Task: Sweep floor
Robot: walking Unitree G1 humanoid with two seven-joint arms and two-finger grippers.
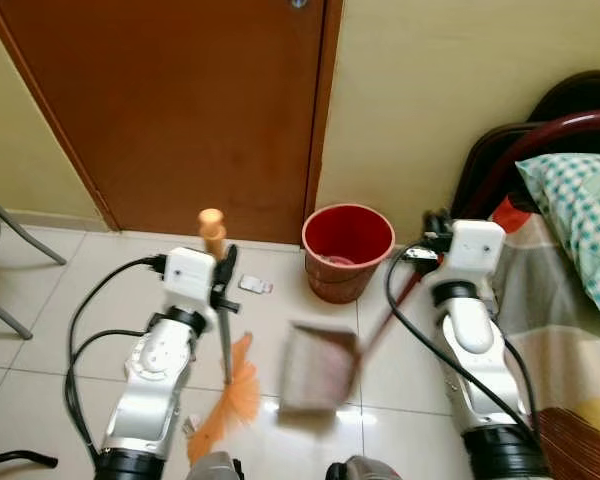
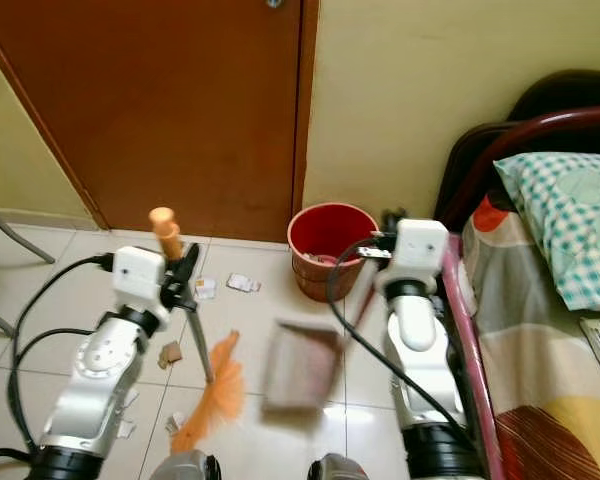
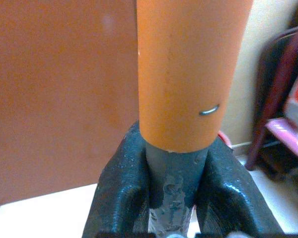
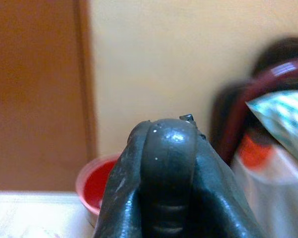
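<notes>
Left gripper [image 1: 223,272] clamps broom [image 1: 225,340] upright — right gripper [image 1: 427,246] grips dustpan [image 1: 318,368] handle.

The floor [image 1: 40,310] is smooth, shiny tile. The door [image 1: 180,100] looks like brown wood with a dull shine. The red bucket [image 1: 347,250] looks like plastic. The broom [image 3: 188,74] has a smooth orange plastic grip and soft orange bristles. The bed [image 2: 540,330] has cloth covers. Both arms are shiny silver.
</notes>
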